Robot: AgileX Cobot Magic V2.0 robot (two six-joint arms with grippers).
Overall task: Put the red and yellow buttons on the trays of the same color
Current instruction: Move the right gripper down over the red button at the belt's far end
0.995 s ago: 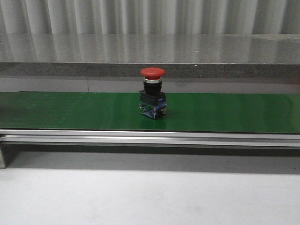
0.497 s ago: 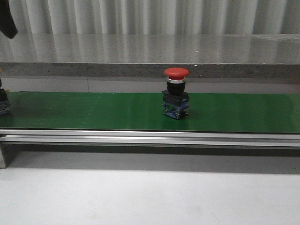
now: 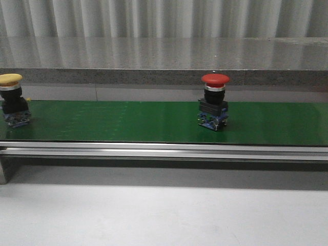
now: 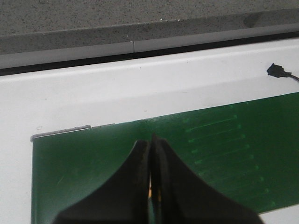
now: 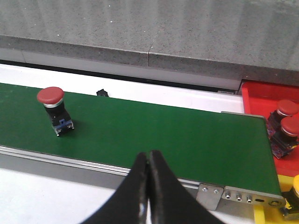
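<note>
While both grippers hover closed and empty, buttons ride the conveyor belt (image 3: 128,123).
Red button (image 3: 214,101) stands mid-belt, yellow button (image 3: 12,100) at its left end; the left gripper (image 4: 152,144) and right gripper (image 5: 148,161) risk missing either by a mistimed grab.

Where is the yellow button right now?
Front view: the yellow button stands upright at the far left edge of the green conveyor belt, well left of the red button.
</note>
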